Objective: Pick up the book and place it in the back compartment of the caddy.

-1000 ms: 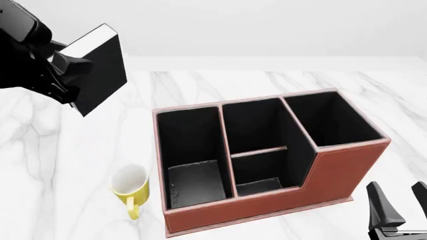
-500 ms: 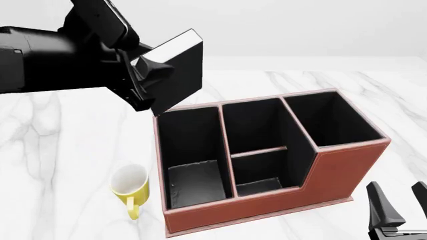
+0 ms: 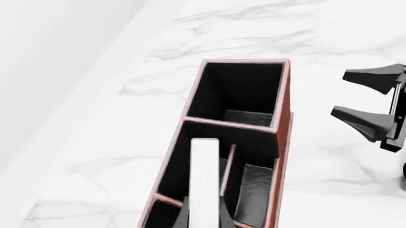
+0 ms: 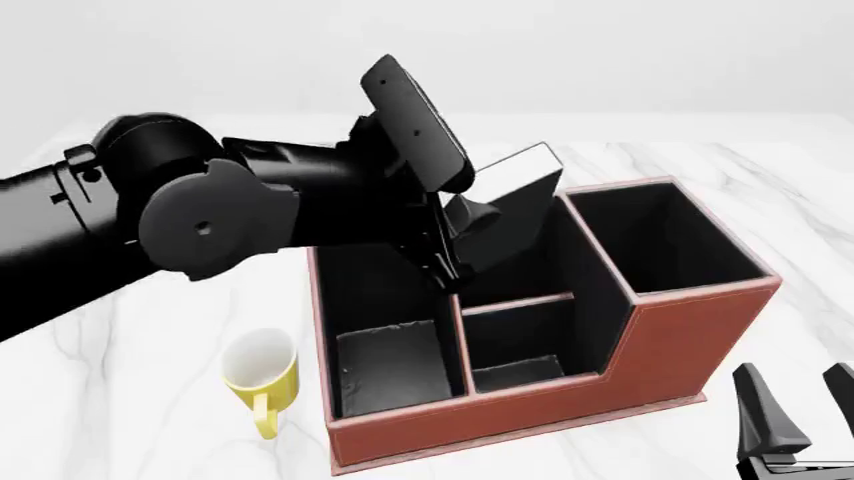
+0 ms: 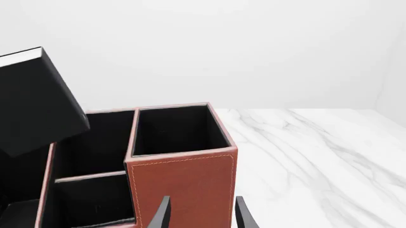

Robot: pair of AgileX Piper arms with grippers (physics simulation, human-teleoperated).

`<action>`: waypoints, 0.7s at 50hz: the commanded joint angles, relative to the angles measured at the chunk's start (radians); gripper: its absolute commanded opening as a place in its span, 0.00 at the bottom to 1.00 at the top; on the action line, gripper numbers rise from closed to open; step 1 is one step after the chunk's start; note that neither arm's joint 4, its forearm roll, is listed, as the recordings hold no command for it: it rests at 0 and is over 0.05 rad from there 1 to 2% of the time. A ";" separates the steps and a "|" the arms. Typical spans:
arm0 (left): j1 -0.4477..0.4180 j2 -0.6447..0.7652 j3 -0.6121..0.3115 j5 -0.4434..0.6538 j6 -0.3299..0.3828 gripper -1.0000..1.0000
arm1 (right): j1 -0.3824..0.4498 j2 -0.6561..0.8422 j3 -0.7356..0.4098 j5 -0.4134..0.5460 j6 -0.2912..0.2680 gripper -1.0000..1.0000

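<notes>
My left gripper (image 4: 451,238) is shut on the black book (image 4: 514,212) and holds it tilted in the air above the caddy's (image 4: 694,340) middle section. In the left wrist view the book's white page edge (image 3: 204,178) lies over the deeper middle cell, beside the crosswise divider. The small front compartment (image 4: 514,350) lies on the divider's other side, by the low outer wall, and shows in the left wrist view (image 3: 254,190). The book (image 5: 35,99) and the caddy (image 5: 184,180) show in the right wrist view. My right gripper (image 4: 797,418) is open and empty by the caddy's near right corner.
A yellow mug (image 4: 260,372) stands on the white marble table (image 4: 134,300) to the left of the caddy's long end cell (image 4: 380,320). The tall right cell (image 4: 661,240) stands higher than the rest. My right gripper (image 3: 371,107) shows in the left wrist view.
My left arm has swung right with the book, from over the table's far left to above the caddy's middle section. The right arm has not moved.
</notes>
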 commanded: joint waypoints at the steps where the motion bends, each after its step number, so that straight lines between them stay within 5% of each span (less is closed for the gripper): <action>1: -0.046 0.061 0.016 -0.076 -0.006 0.00 | 0.000 0.000 0.000 0.000 0.000 1.00; 35: -0.096 0.101 0.106 -0.205 -0.058 0.00 | 0.000 0.000 0.000 0.000 0.000 1.00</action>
